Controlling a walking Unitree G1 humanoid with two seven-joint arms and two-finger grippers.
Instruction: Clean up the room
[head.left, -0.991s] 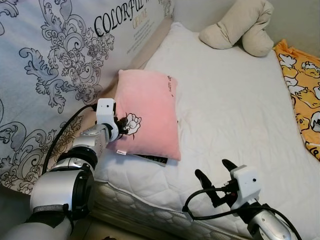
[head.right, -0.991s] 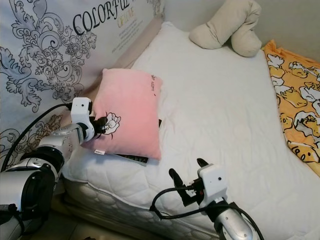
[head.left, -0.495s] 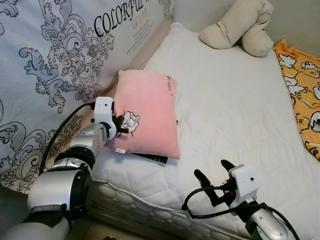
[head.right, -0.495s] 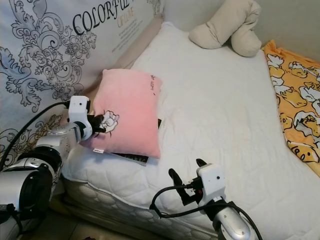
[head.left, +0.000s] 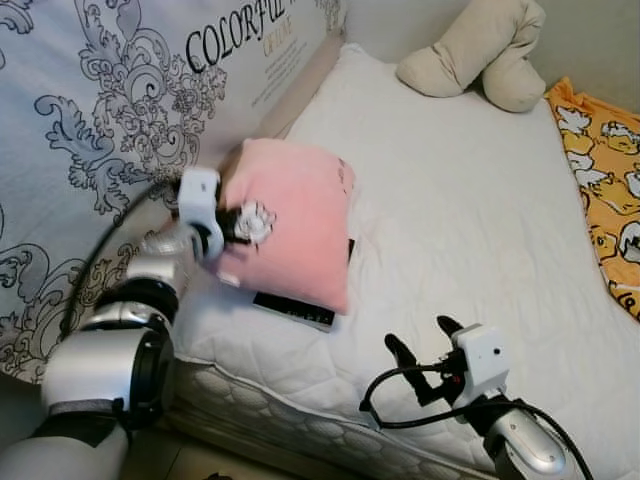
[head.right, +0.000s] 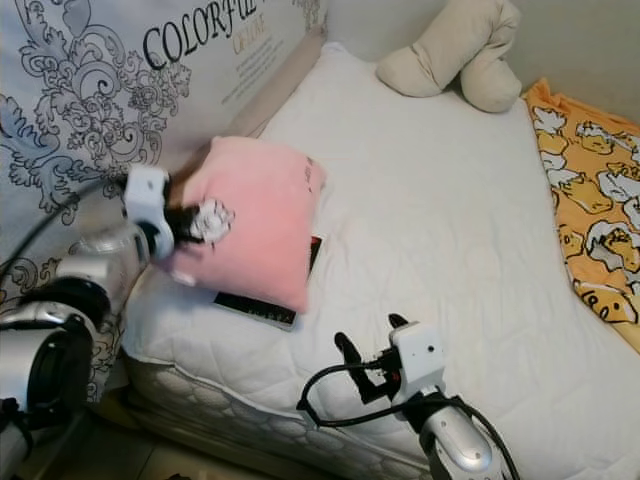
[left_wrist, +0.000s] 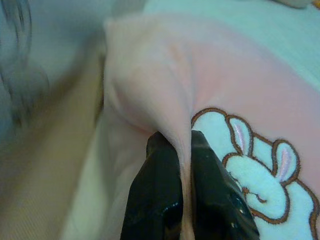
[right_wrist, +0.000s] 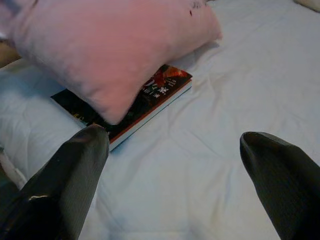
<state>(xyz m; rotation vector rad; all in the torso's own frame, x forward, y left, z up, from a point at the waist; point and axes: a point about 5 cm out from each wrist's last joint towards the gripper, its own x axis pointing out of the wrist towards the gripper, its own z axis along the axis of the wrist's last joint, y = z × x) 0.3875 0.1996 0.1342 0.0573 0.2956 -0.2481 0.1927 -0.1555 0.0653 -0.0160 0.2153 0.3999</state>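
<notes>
Furthest left, a printed wall panel (head.left: 120, 110) with grey scrollwork runs beside the bed, and the word "COLORFUL" can be read on it in black capitals; a smaller orange line beneath is too small to read. Next to the panel, the left gripper (left_wrist: 184, 150) has its two black fingers (left_wrist: 160, 200) pinched together on a fold of the pink pillow (head.left: 290, 220), right beside an embroidered white rabbit (left_wrist: 250, 175) outlined in brown. In the head views the pillow is blurred and tilted, its gripped edge raised off the white mattress (head.left: 450, 200) while its far corner hangs over a book (right_wrist: 150, 97). That book lies flat on the mattress, partly under the pillow, with a dark cover carrying red artwork and white lettering too blurred to make out. Small dark stitched writing sits at the pillow's upper corner, also illegible. Further right and nearer the camera, the right gripper (head.left: 425, 345) hovers low over the mattress edge with its fingers (right_wrist: 70, 170) spread wide and nothing between them. At the head of the bed rests a beige twisted cushion (head.left: 480, 55). Along the right side lies an orange blanket (head.left: 605, 180) printed with white and yellow cartoon figures.
</notes>
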